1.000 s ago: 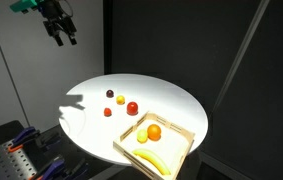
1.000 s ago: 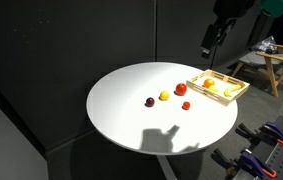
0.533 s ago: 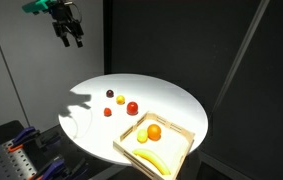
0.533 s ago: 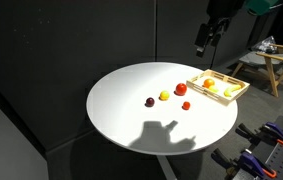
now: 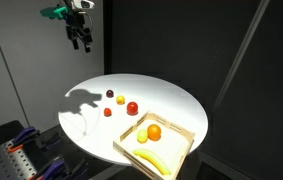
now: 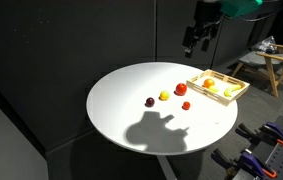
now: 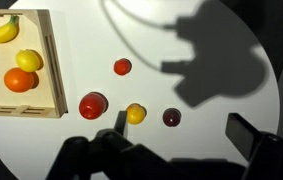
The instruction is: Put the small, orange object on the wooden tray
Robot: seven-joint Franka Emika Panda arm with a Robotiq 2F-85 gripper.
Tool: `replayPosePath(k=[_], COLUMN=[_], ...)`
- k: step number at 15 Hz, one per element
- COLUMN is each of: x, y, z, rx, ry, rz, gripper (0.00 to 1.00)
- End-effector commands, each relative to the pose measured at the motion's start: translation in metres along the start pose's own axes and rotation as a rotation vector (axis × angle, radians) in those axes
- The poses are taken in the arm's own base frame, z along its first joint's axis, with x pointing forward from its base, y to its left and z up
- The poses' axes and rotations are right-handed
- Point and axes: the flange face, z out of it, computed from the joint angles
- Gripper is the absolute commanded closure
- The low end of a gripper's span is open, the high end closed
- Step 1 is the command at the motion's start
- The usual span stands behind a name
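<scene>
The small orange object [image 5: 108,112] is a tiny orange-red ball on the white round table; it also shows in the other exterior view [image 6: 186,105] and in the wrist view [image 7: 123,67]. The wooden tray [image 5: 178,132] sits at the table's edge and holds a big orange, a lemon and a banana; it appears in an exterior view [image 6: 231,95] and in the wrist view [image 7: 47,62]. My gripper [image 5: 82,41] [image 6: 196,45] hangs high above the table, open and empty. In the wrist view its fingers [image 7: 176,132] frame the tabletop far below.
A red fruit [image 7: 93,105], a small yellow ball [image 7: 135,114] and a dark purple ball [image 7: 171,117] lie in a row near the small orange object. The table [image 5: 171,100] is round with open edges. Dark panels stand behind. Clamps and a wooden chair are beside the table.
The gripper has moved sideways over the table, staying high and open. Its shadow on the table has shifted toward the fruits. The objects have not moved.
</scene>
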Motion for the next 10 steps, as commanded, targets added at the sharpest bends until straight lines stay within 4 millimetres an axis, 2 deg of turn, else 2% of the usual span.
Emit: replayPosePath(k=[1, 5, 10], x=[0.025, 0.044, 0.062], y=[0.004, 0.011, 0.025], z=[0.01, 0.034, 0.066], rx=[0.043, 0.058, 0.053], ry=[0.013, 0.019, -0.055], rz=[0.055, 0.08, 0.113], gripper=[0.0, 0.0, 0.0])
